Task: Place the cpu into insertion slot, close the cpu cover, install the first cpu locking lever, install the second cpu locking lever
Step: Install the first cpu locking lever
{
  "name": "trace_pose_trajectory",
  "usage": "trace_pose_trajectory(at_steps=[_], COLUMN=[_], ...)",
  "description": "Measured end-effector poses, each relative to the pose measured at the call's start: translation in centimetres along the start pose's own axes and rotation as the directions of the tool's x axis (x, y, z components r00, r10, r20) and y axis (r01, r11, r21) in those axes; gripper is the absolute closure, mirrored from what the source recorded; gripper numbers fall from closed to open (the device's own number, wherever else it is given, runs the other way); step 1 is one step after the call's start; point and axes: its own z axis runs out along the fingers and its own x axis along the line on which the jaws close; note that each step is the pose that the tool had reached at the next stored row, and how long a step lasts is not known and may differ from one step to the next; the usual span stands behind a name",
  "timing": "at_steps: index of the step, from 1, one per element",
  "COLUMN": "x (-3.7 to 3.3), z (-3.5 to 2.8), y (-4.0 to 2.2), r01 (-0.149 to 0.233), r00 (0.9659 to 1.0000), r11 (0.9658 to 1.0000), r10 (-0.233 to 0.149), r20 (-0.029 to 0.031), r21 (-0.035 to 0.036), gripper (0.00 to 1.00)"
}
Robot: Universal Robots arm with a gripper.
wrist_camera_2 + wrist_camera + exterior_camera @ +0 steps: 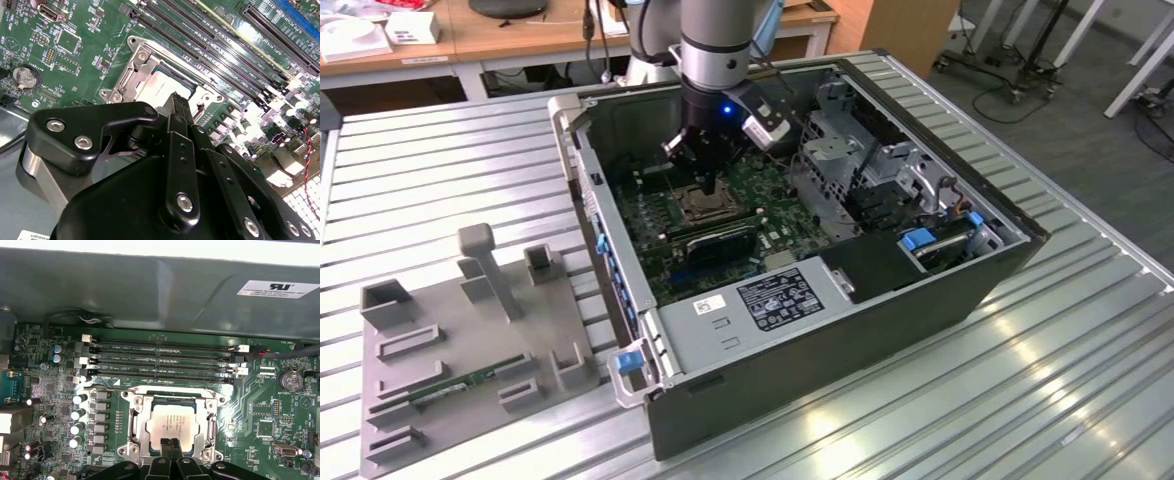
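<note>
The cpu [172, 422] lies flat in the insertion slot [703, 207], its pale silver top facing up. The cpu cover [141, 412], a silver frame, lies down around it, and the chip shows through its window. In the second wrist view the cpu [161, 86] and cover [137, 67] sit just beyond the fingers. My gripper [170, 444] is shut with nothing between its fingers, its tips at the edge of the cpu. The exterior view has the gripper [707, 186] pointing down just above the slot inside the open computer case. I cannot tell how the locking levers stand.
Long black memory slots [160, 362] run beside the socket, with the case wall [150, 290] behind them. Capacitors [77, 415] stand on one side. A power supply [761, 300] and drive cage [854, 150] crowd the case. A grey fixture tray [467, 350] holds a green memory stick [454, 385].
</note>
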Motion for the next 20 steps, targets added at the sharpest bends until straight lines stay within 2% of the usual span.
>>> trace_pose_trajectory(at_steps=[14,20], x=[0.27,0.71], z=[0.0,0.0], y=[0.01,0.03], r01=[0.0,0.0], r00=[1.0,1.0], r11=[1.0,1.0], r10=[0.0,0.0], r20=[0.0,0.0], r21=[0.0,0.0], gripper=[0.89,0.89])
